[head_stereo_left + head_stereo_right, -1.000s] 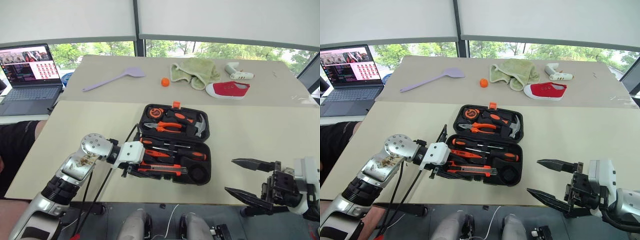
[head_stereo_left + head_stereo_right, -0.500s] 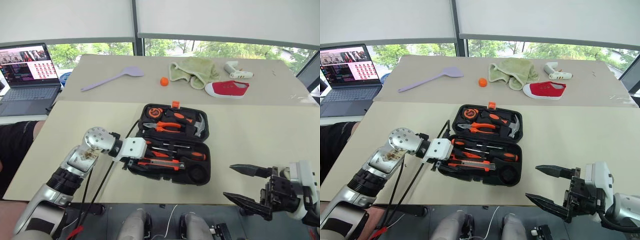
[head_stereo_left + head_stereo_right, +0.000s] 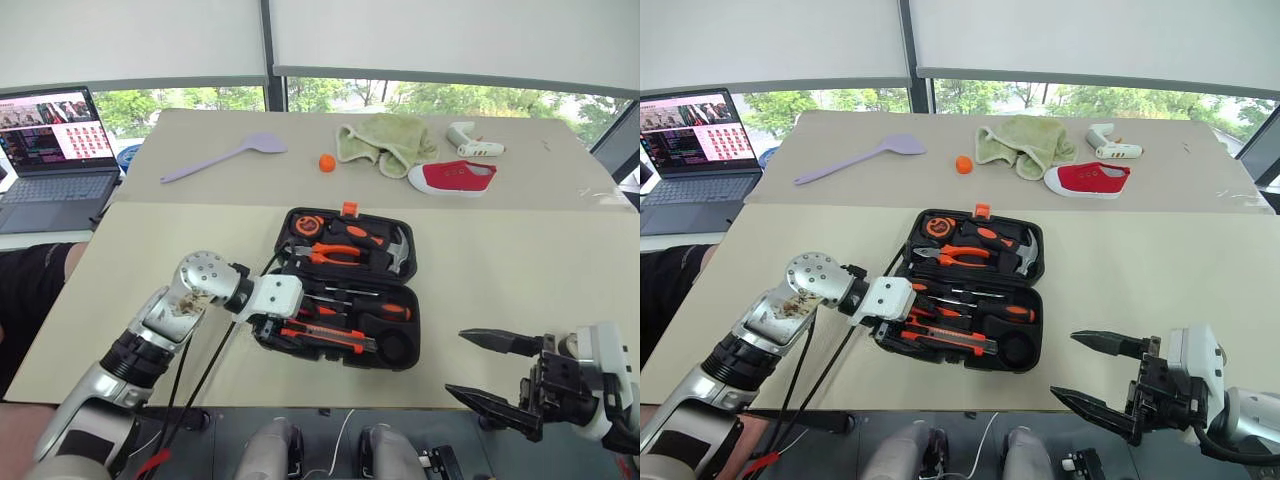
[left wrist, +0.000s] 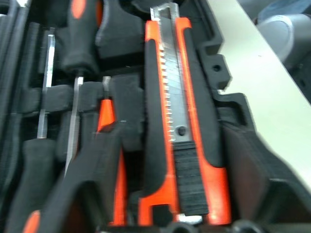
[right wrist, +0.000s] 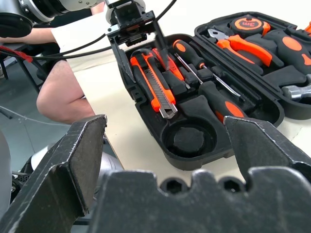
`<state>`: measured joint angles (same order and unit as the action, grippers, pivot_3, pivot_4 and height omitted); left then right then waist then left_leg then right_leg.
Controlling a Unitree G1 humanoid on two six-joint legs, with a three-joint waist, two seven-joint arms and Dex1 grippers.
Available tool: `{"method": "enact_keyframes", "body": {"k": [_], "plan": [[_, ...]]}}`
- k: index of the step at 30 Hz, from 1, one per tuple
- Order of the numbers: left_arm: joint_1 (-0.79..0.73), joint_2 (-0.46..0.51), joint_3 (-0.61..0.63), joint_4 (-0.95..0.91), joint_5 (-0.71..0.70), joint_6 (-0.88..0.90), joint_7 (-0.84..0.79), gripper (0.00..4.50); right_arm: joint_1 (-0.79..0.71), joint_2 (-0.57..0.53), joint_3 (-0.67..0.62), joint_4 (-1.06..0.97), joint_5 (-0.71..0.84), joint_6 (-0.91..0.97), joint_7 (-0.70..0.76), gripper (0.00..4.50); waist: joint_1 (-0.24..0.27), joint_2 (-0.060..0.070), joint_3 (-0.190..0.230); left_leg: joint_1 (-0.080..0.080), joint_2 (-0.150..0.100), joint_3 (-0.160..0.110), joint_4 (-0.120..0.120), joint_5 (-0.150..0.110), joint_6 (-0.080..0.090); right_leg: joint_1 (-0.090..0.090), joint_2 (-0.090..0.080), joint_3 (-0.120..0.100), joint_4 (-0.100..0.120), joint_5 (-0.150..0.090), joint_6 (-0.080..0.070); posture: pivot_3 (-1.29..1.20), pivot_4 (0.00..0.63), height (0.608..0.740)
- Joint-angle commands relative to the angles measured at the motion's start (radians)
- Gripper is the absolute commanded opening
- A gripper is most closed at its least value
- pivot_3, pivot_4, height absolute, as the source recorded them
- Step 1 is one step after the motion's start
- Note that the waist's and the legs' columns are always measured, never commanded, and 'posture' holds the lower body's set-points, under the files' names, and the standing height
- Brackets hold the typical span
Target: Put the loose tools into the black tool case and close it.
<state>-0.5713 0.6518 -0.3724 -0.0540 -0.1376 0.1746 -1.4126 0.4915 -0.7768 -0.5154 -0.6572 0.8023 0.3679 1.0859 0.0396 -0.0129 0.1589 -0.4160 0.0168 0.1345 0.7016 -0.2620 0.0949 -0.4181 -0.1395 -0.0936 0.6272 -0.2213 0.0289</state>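
Open tool case [image 3: 400,300] on the counter [image 3: 520,260]

Left gripper [image 5: 146,46] spread over the utility knife [image 4: 177,121]; right gripper [image 3: 495,375] jaws wide, holding nothing.

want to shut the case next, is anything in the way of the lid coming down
Yes: the left claw reaches into the open black tool case at its left end, over the utility knife. Nothing else visibly blocks the lid.

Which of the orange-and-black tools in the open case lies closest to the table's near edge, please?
The utility knife, with its segmented metal blade showing, lies in the front slot of the black tool case; the screwdrivers sit behind it.
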Motion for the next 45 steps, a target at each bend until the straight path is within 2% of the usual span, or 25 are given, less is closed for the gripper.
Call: {"method": "enact_keyframes", "body": {"k": [1,4,8,11,16,18,19,20,21,28,37,40,45], "plan": [[-0.008,-0.018,0.083,-0.071,-0.140,0.055,-0.014,4.43,-0.020,0.004,0.008,0.002,-0.009,-0.018,0.000,4.50,0.000,0.000,0.000,0.000,0.000,0.000,0.000,0.000,0.000,0.000,0.000,0.000,0.000,0.000,0.000,0.00,0.150,0.740],[-0.005,-0.041,0.143,-0.087,-0.219,0.076,0.008,4.43,-0.037,0.007,0.021,0.018,-0.020,-0.024,0.004,4.50,-0.001,0.000,0.000,0.000,0.000,0.000,0.001,0.001,-0.001,0.000,0.000,0.000,0.000,0.000,0.000,0.00,0.150,0.740],[0.012,-0.049,0.150,-0.078,-0.207,0.023,0.020,4.43,-0.056,0.012,0.036,0.035,-0.031,-0.030,0.006,4.50,0.000,0.000,0.000,0.000,0.000,0.000,0.001,0.002,-0.003,0.000,0.000,0.000,0.001,0.000,0.000,0.00,0.150,0.740],[0.028,-0.064,0.126,-0.065,-0.182,0.003,0.042,3.76,-0.070,0.017,0.045,0.045,-0.039,-0.035,0.007,4.50,0.000,0.000,0.000,0.000,0.000,0.000,0.001,0.002,-0.004,0.000,0.000,0.000,0.001,0.000,0.000,0.00,0.150,0.740],[0.056,-0.104,0.053,-0.034,-0.100,-0.061,0.077,1.84,-0.082,0.019,0.050,0.060,-0.048,-0.046,0.008,4.50,0.002,0.000,0.000,0.000,-0.001,0.000,0.001,0.002,-0.003,0.001,0.000,0.000,0.000,0.000,0.000,0.00,0.150,0.740],[0.071,-0.109,0.036,-0.028,-0.079,-0.076,0.088,1.24,-0.082,0.022,0.048,0.062,-0.051,-0.051,0.007,4.50,0.001,0.000,0.000,0.000,-0.001,0.000,0.001,0.002,-0.003,0.001,0.000,0.000,0.000,0.000,0.000,0.00,0.150,0.740],[0.083,-0.103,0.025,-0.030,-0.068,-0.077,0.085,0.79,-0.080,0.023,0.045,0.062,-0.051,-0.053,0.007,4.50,0.001,0.000,0.000,0.000,-0.001,0.000,0.001,0.002,-0.003,0.001,0.000,0.000,0.000,0.000,0.000,0.00,0.150,0.740],[0.095,-0.104,0.018,-0.030,-0.055,-0.082,0.096,0.56,-0.074,0.025,0.043,0.061,-0.052,-0.056,0.008,4.50,0.000,0.000,0.000,0.000,-0.001,0.000,0.001,0.002,-0.003,0.001,0.000,0.000,0.000,0.000,0.000,0.00,0.150,0.740],[0.105,-0.104,0.012,-0.031,-0.042,-0.079,0.111,0.08,-0.068,0.027,0.041,0.060,-0.053,-0.059,0.009,4.50,0.000,0.000,0.000,0.000,-0.001,0.000,0.001,0.002,-0.003,0.000,0.000,0.000,0.000,0.000,0.000,0.00,0.150,0.740],[0.143,-0.096,-0.028,-0.021,0.025,-0.098,0.148,0.03,-0.060,0.036,0.046,0.057,-0.059,-0.064,0.001,4.50,0.003,0.000,0.000,0.000,-0.001,0.000,0.001,0.000,0.000,0.001,0.000,0.000,0.000,0.001,0.000,0.00,0.150,0.740],[0.181,0.015,-0.058,0.028,0.136,-0.165,0.166,0.03,-0.060,0.045,0.053,0.064,-0.069,-0.067,0.002,4.50,-0.003,0.004,-0.006,0.005,0.000,-0.001,0.000,-0.001,0.001,0.005,0.000,0.000,-0.001,0.000,0.000,0.00,0.150,0.740],[0.186,0.013,-0.044,0.026,0.117,-0.132,0.184,0.03,-0.061,0.049,0.058,0.065,-0.072,-0.068,0.002,4.50,-0.002,0.007,-0.008,0.013,0.000,-0.001,-0.003,-0.003,0.005,0.012,-0.001,0.000,-0.004,0.000,0.000,0.00,0.150,0.740],[0.190,0.018,-0.044,0.021,0.105,-0.116,0.180,0.03,-0.069,0.052,0.066,0.067,-0.075,-0.066,0.000,4.50,-0.002,0.009,-0.010,0.017,0.000,-0.001,-0.005,-0.005,0.002,0.013,-0.004,0.000,-0.004,-0.002,0.002,0.00,0.150,0.740]]}}
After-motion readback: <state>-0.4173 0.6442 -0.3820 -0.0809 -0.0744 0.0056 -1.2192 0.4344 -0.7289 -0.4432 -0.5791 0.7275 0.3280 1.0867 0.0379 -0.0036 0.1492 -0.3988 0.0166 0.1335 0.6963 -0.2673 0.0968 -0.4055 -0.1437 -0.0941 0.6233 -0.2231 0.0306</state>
